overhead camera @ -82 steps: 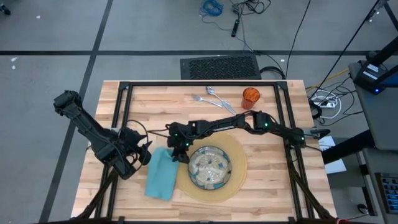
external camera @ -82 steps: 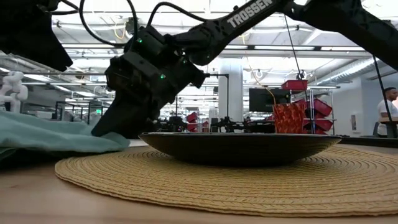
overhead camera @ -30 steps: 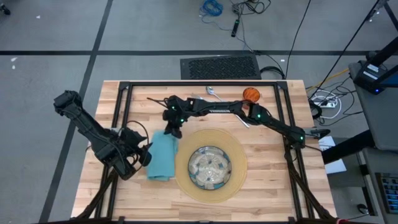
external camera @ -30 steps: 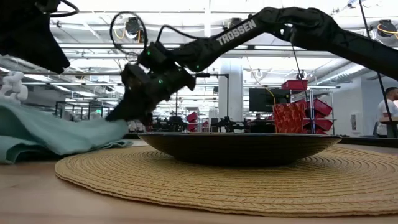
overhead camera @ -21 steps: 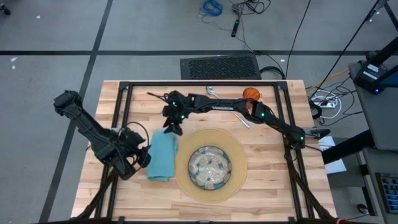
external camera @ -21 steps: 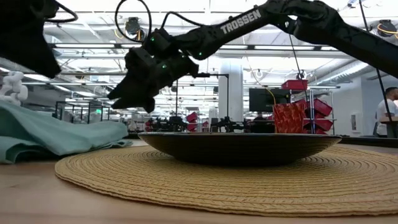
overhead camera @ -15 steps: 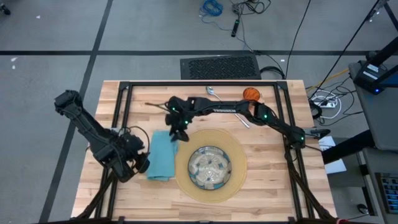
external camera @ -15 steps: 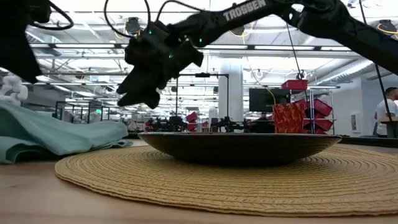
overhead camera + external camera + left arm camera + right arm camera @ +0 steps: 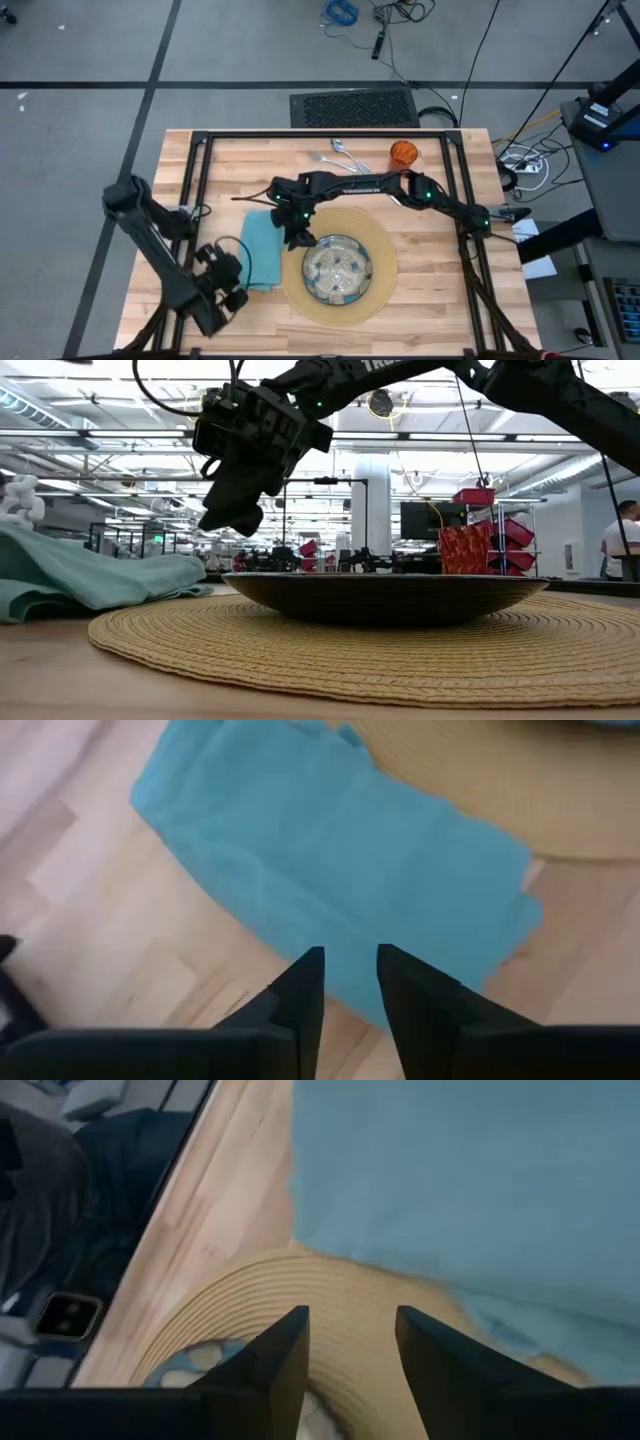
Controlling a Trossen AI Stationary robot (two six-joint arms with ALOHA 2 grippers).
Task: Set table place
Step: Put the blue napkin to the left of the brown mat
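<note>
Above the mat's [image 9: 385, 272] edge, right hand [image 9: 297, 241] has lifted off napkin [image 9: 262, 262], fingers apart; left hand [image 9: 235, 297] withdrawn, narrowly parted.

Wood table [image 9: 440, 310] w/ mat [image 9: 380, 290], napkin [image 9: 260, 255], cup [image 9: 403, 153], cutlery [image 9: 340, 152].

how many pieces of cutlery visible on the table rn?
2 clearly: a fork and a spoon at the table's far edge, left of the orange cup. Any knife may be hidden under the right arm.
</note>
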